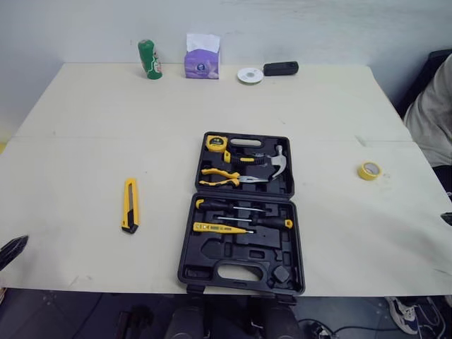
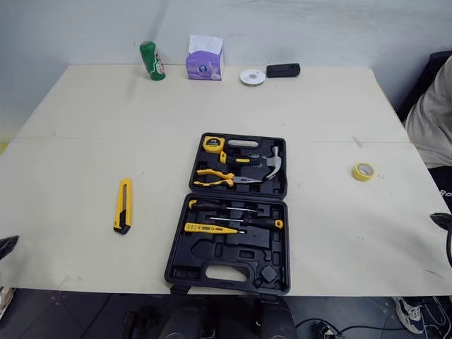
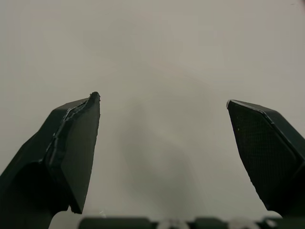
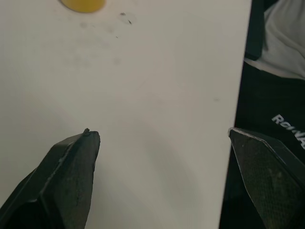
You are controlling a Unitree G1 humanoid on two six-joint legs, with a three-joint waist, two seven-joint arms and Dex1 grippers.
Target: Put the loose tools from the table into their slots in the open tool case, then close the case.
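1. Our left gripper (image 3: 162, 101) hangs low by the near left corner of the table (image 1: 85, 127). Its fingers are spread wide with nothing between them.
2. Our right gripper (image 4: 162, 132) is just as wide and empty at the table's near right edge.
3. The utility knife (image 1: 130, 205) lies flat on the table to the left of the open tool case (image 1: 212, 248) and apart from it.
4. From our left gripper the knife lies forward and inward, so we judge the left arm much the nearer.
5. The knife's long axis runs near-to-far, roughly parallel to the case's left side, so a grasp should close across its narrow width.
6. The yellow tape roll (image 1: 369, 170) sits right of the case, ahead of our right gripper.
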